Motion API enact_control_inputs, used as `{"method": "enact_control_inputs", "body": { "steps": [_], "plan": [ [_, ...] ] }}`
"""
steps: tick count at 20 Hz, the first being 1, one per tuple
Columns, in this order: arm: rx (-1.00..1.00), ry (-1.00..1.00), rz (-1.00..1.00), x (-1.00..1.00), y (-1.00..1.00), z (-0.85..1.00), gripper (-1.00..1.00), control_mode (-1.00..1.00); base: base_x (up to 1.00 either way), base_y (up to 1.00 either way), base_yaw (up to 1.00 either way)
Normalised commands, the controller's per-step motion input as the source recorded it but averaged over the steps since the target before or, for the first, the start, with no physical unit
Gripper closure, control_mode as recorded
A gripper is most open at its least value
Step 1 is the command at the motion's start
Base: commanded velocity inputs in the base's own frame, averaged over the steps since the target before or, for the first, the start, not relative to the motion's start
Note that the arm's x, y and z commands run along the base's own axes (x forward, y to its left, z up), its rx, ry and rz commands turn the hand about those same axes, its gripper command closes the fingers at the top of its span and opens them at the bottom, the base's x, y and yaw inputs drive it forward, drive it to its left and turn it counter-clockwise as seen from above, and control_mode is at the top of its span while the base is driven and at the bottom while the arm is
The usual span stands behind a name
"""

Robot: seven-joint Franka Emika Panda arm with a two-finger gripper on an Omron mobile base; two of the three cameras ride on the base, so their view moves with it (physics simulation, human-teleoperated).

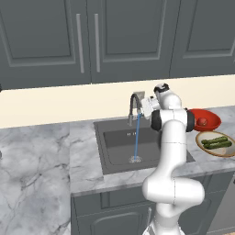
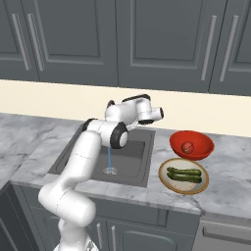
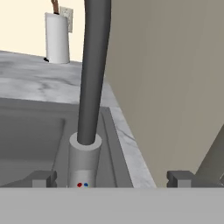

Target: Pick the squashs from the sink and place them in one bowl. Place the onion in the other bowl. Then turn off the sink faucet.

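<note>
From the left, the faucet [image 1: 133,106] sits just ahead of the gripper [image 1: 146,108], its base clear of the hand; water falls into the sink [image 1: 114,137]. The squashs [image 1: 217,142] lie in the beige bowl [image 1: 205,142] and the onion [image 1: 201,121] in the red bowl [image 1: 209,115], both to the right of the arm.

From the right, the arm covers the tap.

Through the hand camera, the jaws stand wide apart and empty, the faucet's base between the fingertips [image 3: 43,178], its spout cut off above.

Grey cabinets [image 1: 92,41] hang above the marble counter [image 1: 36,156]. A white paper roll [image 3: 57,38] stands upright on the counter.
</note>
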Motion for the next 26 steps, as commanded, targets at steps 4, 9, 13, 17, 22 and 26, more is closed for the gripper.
{"method": "enact_control_inputs", "body": {
  "steps": [4,9,13,17,22,26],
  "plan": [
    [0.00,0.00,0.00,0.06,-0.14,-0.28,-1.00,-1.00,0.00,0.00,0.00],
    [0.00,0.00,0.00,0.05,-0.17,-0.28,-1.00,-1.00,0.00,0.00,0.00],
    [0.00,0.00,0.00,0.04,-0.22,-0.29,-1.00,-1.00,0.00,0.00,0.00],
    [0.00,0.00,0.00,0.03,-0.23,-0.29,-1.00,-1.00,0.00,0.00,0.00],
    [0.00,0.00,0.00,0.13,-0.06,-0.14,-1.00,-1.00,0.00,0.00,0.00],
    [0.00,0.00,0.00,0.09,0.12,0.00,-1.00,-1.00,0.00,0.00,0.00]
  ]
}}
